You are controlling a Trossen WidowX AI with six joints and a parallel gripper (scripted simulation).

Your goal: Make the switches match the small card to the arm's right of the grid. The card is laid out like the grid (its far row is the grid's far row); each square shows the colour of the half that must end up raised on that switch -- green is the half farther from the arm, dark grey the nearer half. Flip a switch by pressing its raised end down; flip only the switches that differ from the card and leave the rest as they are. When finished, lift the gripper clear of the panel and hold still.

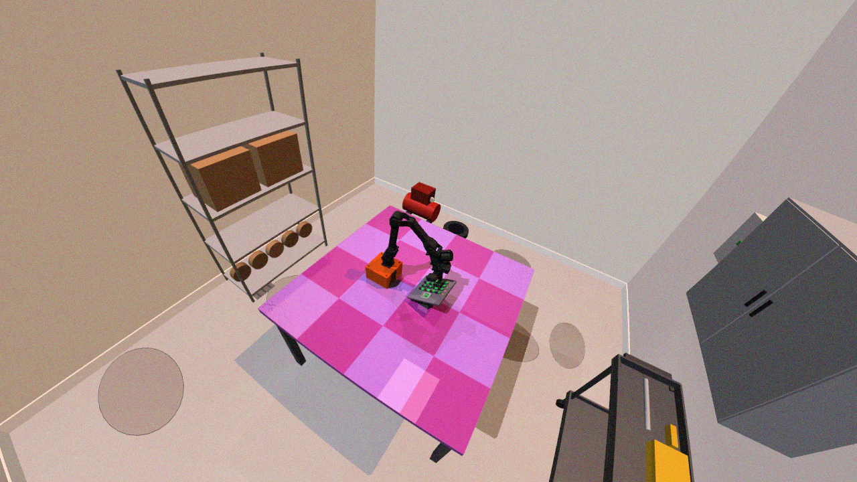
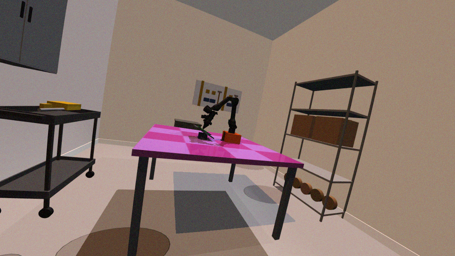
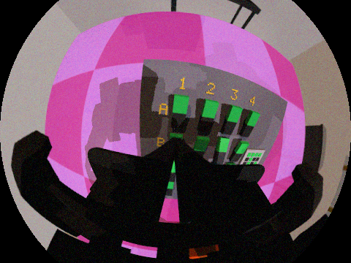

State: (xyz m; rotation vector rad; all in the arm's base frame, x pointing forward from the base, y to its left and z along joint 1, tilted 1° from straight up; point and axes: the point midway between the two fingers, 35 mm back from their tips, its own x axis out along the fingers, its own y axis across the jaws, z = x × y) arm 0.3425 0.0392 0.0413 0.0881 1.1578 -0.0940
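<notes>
Tool (image 3: 174, 151) shut, empty, angled down just above the panel (image 3: 166, 78).

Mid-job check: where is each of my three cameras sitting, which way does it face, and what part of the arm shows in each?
Top: high in a room corner, looking down on the pink checkered table; whole arm, orange base, gripper over the switch panel.
Exterior: a little above table height, looking across the table at the arm side-on, wall poster behind.
Wrist: on the arm, facing down and forward; only the shut fingers show, panel close beyond.
Shared: top and wrist both show the panel's green switches and the small card.
</notes>
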